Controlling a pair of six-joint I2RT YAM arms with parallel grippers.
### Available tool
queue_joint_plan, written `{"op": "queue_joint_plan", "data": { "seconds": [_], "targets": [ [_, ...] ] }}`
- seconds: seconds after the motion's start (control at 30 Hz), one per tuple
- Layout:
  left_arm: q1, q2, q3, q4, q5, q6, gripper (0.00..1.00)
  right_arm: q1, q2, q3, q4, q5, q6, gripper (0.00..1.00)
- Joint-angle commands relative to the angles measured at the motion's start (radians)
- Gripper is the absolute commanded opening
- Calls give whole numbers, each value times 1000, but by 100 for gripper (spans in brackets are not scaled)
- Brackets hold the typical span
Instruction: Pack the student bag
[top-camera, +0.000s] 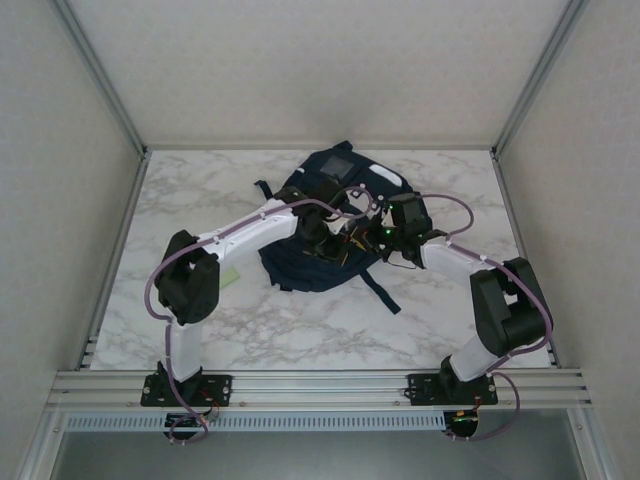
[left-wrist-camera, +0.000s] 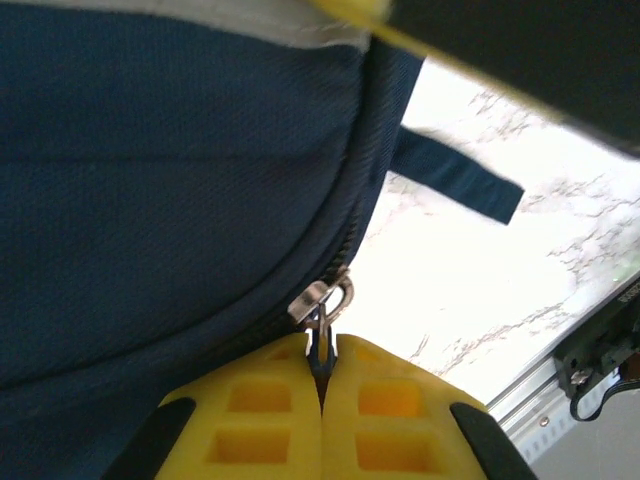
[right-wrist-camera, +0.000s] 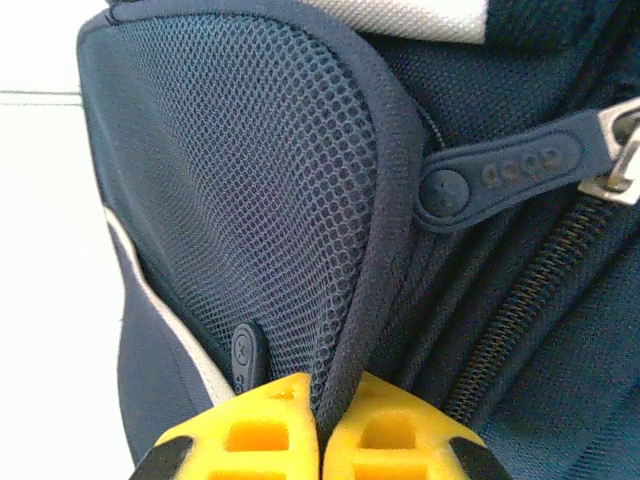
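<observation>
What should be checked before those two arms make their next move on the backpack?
1. Left gripper shut on the zipper pull: ok.
2. Right gripper shut on the mesh pocket rim: ok.
3. Student bag lying fully on the table: ok.
4. Loose strap clear of the left gripper: ok.
5. Zipper teeth ahead of the pull free of snagged fabric: cannot tell.
6. Main compartment open wide enough for packing: cannot tell.

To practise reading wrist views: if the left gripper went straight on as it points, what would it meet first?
The left gripper, shut on the zipper pull, would likely meet the metal zipper slider first, then the navy backpack.
</observation>
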Motion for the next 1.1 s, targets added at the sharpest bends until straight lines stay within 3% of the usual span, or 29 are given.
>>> {"op": "queue_joint_plan", "data": {
  "seconds": [0.0, 0.17, 0.37, 0.57, 0.73, 0.87, 0.97, 1.07],
  "targets": [
    [80, -84, -50, -95, -68, 52, 0, 2, -6, 74, -171, 121, -265, 0],
    [186, -92, -88, -222, -293, 97, 0, -28, -18, 102, -288, 180, -510, 0],
    [267, -65, -48, -178, -457, 83, 0, -50, 13, 149, -340, 264, -718, 0],
    [209, -97, -51, -138, -286, 166, 0, -105, 147, 298, -392, 481, -903, 0],
    [134, -141, -127, -146, -78, 212, 0, -159, 299, 521, -451, 570, -924, 0],
    [42, -137, -145, -152, 9, 214, 0, -181, 380, 665, -479, 589, -896, 0],
    [-14, -116, -120, -150, 22, 227, 0, -185, 427, 753, -504, 565, -873, 0],
    [-18, -85, -88, -179, -92, 258, 0, -185, 450, 780, -521, 495, -895, 0]
  ]
}}
